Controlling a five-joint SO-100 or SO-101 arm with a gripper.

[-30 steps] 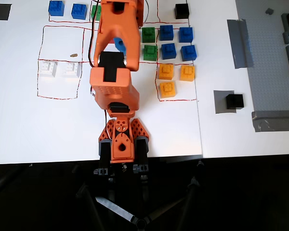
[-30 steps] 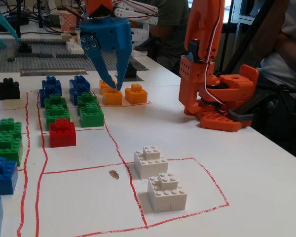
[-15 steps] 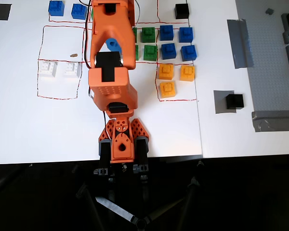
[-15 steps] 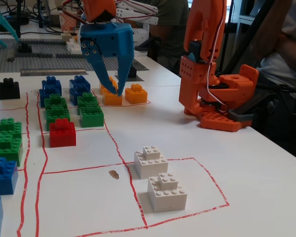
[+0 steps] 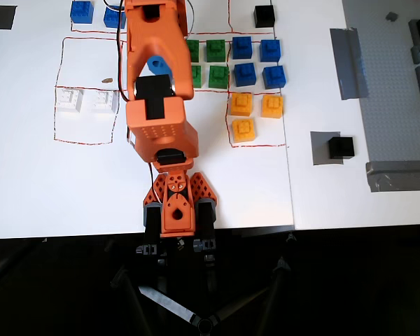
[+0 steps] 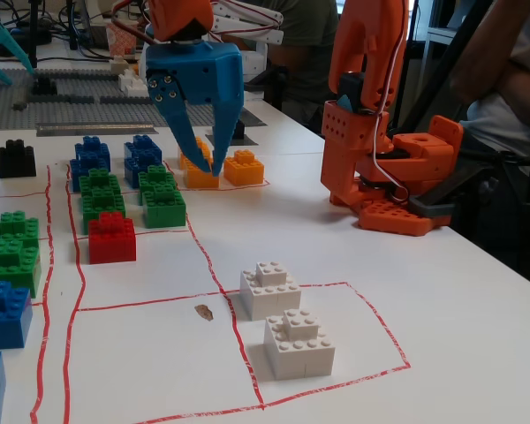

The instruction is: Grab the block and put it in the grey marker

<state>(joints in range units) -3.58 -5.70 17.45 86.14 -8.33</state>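
One black block [image 5: 264, 15] stands alone at the top of the overhead view; the fixed view shows it at far left [image 6: 16, 159]. A second black block [image 5: 341, 147] rests on the right edge of the grey marker [image 5: 323, 148], and the fixed view shows it [image 6: 238, 131] just behind the gripper. My blue gripper [image 6: 210, 168] hangs closed and empty, tips pointing down above the table near the green bricks [image 6: 162, 196]. In the overhead view the orange arm [image 5: 157, 105] hides the fingers; only a blue piece [image 5: 157, 66] shows.
Blue [image 5: 257, 61], green [image 5: 215, 63] and yellow bricks [image 5: 253, 112] lie in rows right of the arm. A red brick [image 6: 111, 237] and two white bricks [image 6: 283, 318] sit nearer the fixed camera. Grey tape strips [image 5: 348, 63] and a grey baseplate [image 5: 395, 91] lie at right.
The arm has swung left in the overhead view, uncovering more green bricks. In the fixed view the gripper has shifted slightly lower and stays closed and empty.
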